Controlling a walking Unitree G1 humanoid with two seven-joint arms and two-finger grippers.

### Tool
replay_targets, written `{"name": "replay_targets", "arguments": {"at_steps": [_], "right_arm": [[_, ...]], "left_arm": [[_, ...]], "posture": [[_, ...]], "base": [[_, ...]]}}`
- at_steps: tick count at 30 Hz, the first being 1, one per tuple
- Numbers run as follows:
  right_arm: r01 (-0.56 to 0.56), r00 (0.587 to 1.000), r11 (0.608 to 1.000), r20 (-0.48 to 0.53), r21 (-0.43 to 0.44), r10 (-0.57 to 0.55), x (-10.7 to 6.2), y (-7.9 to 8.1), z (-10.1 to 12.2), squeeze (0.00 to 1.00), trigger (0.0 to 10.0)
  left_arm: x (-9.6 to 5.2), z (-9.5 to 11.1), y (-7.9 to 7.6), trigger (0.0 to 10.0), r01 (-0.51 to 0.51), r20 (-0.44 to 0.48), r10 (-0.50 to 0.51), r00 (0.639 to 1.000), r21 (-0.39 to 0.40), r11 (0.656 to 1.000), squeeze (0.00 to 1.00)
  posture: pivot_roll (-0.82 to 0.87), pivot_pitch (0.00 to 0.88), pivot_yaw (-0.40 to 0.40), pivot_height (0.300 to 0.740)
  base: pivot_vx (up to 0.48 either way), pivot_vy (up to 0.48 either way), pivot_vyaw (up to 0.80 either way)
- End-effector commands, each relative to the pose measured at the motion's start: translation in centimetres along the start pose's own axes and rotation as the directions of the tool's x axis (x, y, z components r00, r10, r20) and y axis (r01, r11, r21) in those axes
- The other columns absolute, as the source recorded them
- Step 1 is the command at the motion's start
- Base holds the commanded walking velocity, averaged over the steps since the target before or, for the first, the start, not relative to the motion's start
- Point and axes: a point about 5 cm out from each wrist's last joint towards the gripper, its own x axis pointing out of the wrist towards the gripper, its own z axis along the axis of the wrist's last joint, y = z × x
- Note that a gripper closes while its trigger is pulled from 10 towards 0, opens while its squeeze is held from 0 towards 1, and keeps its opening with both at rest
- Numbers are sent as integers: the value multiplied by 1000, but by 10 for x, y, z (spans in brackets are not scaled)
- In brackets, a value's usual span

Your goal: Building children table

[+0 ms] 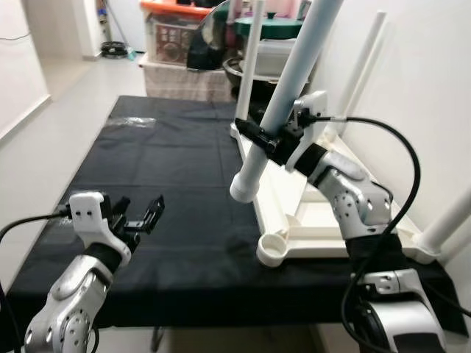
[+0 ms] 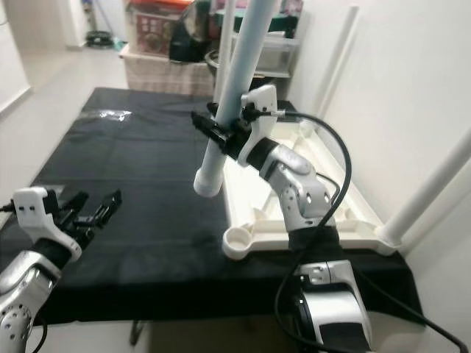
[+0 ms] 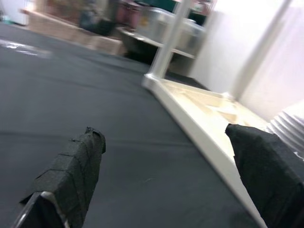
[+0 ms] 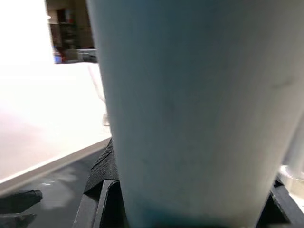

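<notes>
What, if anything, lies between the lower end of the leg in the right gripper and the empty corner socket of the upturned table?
Nothing visible. The right gripper holds the white leg tilted, its lower end hanging in open air above and slightly left of the empty socket, over bare black cloth.

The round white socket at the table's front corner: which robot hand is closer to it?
Right. The right gripper holds the white leg just above the corner socket. The left gripper hovers open over the black cloth, off to the socket's left.
</notes>
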Motion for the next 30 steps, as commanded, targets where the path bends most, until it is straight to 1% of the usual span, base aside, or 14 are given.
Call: {"name": "replay_targets", "arguments": {"at_steps": [1,3,8,10,12,13,16,17,21,22,24,27,29,30], "right_arm": [[35,999,999,3,0,-35,-7,-8,1,0,10000],[31,1000,999,3,-11,-31,-8,-9,2,0,10000],[37,999,999,7,-19,-37,-9,-11,5,0,10000],[66,998,998,15,20,-66,-10,-15,7,0,10000],[66,998,998,15,20,-66,-10,-15,7,0,10000],[73,997,997,15,34,-73,-10,-15,7,0,10000],[83,996,996,31,28,-83,-12,-16,10,0,10000],[84,996,996,31,18,-85,-12,-15,10,0,10000],[89,996,996,10,25,-89,-13,-15,7,0,10000],[91,996,995,5,37,-91,-13,-14,7,0,10000],[90,996,995,9,37,-90,-13,-15,7,0,10000],[33,999,999,-5,12,-33,-15,-12,8,0,10000],[33,999,999,-5,12,-33,-15,-12,8,0,10000],[-21,1000,1000,-21,3,21,-16,-10,8,0,10000]], "left_arm": [[0,-3,-7,10000,31,-6,-31,999,-21,999,0],[0,-4,-9,10000,42,-10,-42,999,-30,999,0],[-1,-5,-10,10000,56,-21,-56,998,-23,998,0],[-2,-5,-12,10000,80,-28,-81,996,-39,996,0],[-2,-5,-12,10000,80,-28,-81,996,-39,996,0],[-3,-5,-13,10000,92,-29,-93,995,-48,995,0],[-5,-5,-16,10000,114,-30,-116,993,-63,992,0],[-5,-5,-16,10000,120,-29,-122,992,-65,991,0],[-6,-6,-17,10000,124,-29,-126,992,-67,990,0],[-5,-5,-16,10000,120,-22,-121,992,-68,990,0],[-5,-5,-15,10000,109,-18,-111,994,-66,992,0],[-6,-5,-14,10000,111,-21,-112,993,-63,992,0],[-6,-5,-14,10000,111,-21,-112,993,-63,992,0],[-6,-5,-15,10000,118,-28,-120,992,-64,991,0]], "posture": [[64,0,-97,740],[64,0,-95,740],[65,0,-96,740],[63,0,-95,740],[63,0,-95,740],[63,0,-95,740],[63,0,-95,740],[63,0,-94,740],[63,0,-94,740],[63,0,-94,740],[61,0,-92,740],[60,0,-90,740],[60,0,-90,740],[60,0,-90,740]], "base": [[0,0,0],[0,0,0],[0,0,0],[0,0,-225],[0,0,-450],[0,0,-800],[0,480,-563],[0,480,0],[0,480,0],[0,0,-800],[0,0,0],[0,0,0],[0,0,0],[0,0,0]]}}
